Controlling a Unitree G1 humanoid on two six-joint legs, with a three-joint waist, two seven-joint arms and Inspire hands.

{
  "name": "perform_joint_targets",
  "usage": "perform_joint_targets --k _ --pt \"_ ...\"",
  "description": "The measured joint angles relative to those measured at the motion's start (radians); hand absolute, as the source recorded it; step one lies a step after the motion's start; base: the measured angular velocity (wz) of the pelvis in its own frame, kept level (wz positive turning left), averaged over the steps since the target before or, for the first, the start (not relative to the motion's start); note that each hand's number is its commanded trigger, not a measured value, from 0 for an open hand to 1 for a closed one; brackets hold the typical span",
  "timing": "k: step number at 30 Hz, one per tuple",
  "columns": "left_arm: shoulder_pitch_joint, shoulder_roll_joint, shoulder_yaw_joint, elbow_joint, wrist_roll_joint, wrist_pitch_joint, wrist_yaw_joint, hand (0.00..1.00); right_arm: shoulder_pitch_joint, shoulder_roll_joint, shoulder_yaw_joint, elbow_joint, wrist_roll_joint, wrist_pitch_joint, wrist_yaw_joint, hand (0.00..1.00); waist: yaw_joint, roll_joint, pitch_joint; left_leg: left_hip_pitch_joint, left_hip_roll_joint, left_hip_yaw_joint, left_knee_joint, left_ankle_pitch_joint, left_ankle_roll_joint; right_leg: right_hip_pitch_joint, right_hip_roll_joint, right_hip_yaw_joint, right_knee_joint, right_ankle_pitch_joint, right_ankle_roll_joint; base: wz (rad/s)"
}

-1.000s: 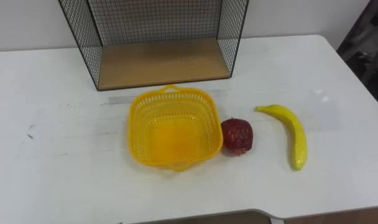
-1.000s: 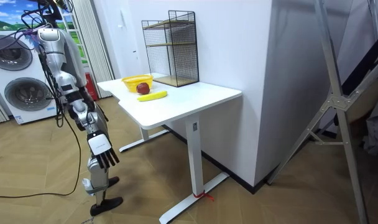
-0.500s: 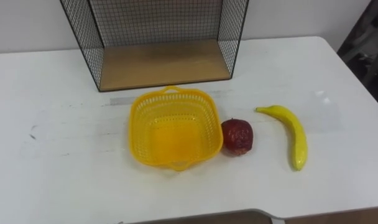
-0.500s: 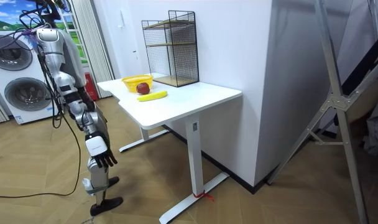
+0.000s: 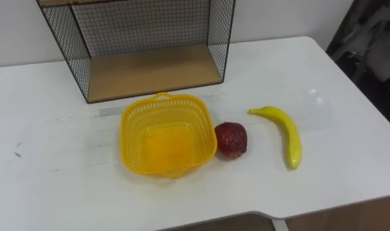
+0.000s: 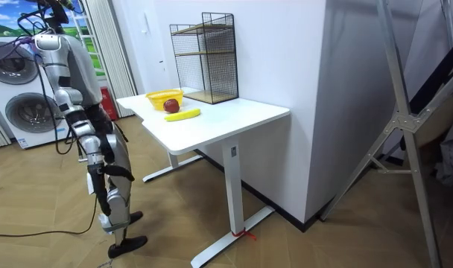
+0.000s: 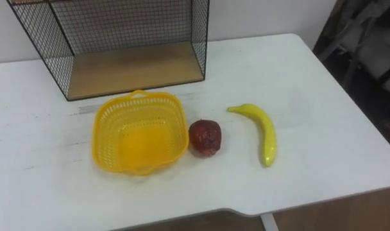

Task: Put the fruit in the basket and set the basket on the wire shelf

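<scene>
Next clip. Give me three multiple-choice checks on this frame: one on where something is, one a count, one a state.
1. Where is the apple?
A) between the basket and the banana
B) inside the basket
C) on the wire shelf

2. How many fruits lie on the table?
A) one
B) two
C) three

3. The basket is:
A) empty
B) holding the banana
C) upside down

Answers: 1 A, the apple sits just beside the basket's right edge, with the banana farther right. 2 B, only the apple and the banana lie there. 3 A, the basket's bare bottom shows through its open top.
</scene>
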State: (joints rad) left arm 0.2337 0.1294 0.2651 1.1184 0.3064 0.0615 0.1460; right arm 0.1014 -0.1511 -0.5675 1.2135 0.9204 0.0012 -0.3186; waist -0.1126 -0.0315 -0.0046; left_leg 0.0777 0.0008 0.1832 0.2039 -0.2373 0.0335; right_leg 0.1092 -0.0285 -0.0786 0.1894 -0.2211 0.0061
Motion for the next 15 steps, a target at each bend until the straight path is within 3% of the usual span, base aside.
perform_joint_targets --k 6,10,13,15 --pt "0.003 0.008 0.006 -0.012 -0.009 -0.005 0.007 0.00 -0.035 -0.036 -0.088 -0.147 0.058 -0.008 -0.162 0.00 -0.020 -0.009 0.0008 0.002 -0.007 -0.001 -0.001 0.000 0.000 0.004 0.000 -0.001 -0.003 0.000 0.000 -0.01" --pt "0.024 0.010 0.006 -0.069 -0.010 -0.007 0.006 0.00 -0.034 -0.057 -0.118 -0.371 0.038 -0.041 -0.302 0.00 -0.020 -0.016 0.0013 -0.017 -0.009 0.003 0.001 0.001 0.002 -0.023 -0.001 0.006 -0.003 0.000 0.001 -0.03" --pt "0.020 0.015 0.006 -0.087 -0.008 -0.007 0.007 0.00 -0.066 -0.081 -0.123 -0.463 -0.068 -0.076 -0.380 0.00 -0.019 -0.021 0.0048 -0.039 -0.010 0.002 0.003 0.003 0.003 -0.044 -0.002 0.006 0.000 0.002 0.003 0.00" --pt "0.020 0.016 0.000 -0.100 -0.009 -0.011 0.007 0.00 -0.073 -0.082 -0.121 -0.549 -0.125 -0.078 -0.422 0.00 -0.020 -0.023 0.0050 -0.046 -0.011 0.002 0.001 0.004 0.003 -0.053 -0.002 0.007 0.000 0.002 0.003 0.00"
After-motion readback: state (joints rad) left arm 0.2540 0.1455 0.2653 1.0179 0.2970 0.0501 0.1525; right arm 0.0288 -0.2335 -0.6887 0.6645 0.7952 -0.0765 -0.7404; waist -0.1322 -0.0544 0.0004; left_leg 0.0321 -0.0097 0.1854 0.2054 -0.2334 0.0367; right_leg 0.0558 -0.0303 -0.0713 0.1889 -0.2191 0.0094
